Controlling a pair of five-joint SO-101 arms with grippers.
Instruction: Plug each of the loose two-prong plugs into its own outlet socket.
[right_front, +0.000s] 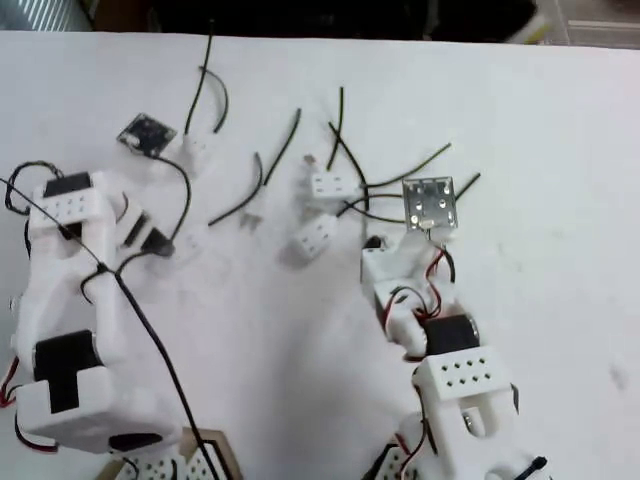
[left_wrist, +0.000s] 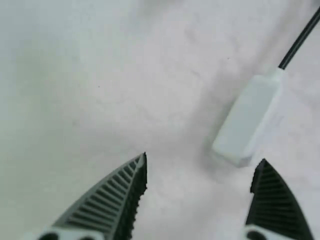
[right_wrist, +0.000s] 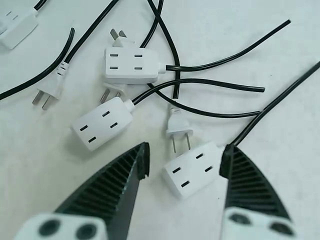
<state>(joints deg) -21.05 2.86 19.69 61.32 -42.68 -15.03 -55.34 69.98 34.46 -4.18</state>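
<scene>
Nearest socket block (right_wrist: 192, 169) lies between the right tool's (right_wrist: 186, 152) fingers, a loose plug (right_wrist: 178, 131) just beyond, prongs toward it. Two more socket blocks (right_front: 335, 185) sit left and behind on the worktop (right_front: 300, 380), cables crossing around them. A fourth block (left_wrist: 247, 120) lies ahead of the left tool (left_wrist: 202, 160)

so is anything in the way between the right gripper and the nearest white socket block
Nothing visible does. The right gripper is open, and the socket block lies in front of the gap between its fingers. A two-prong plug lies just beyond the block, prongs pointing at it.
</scene>
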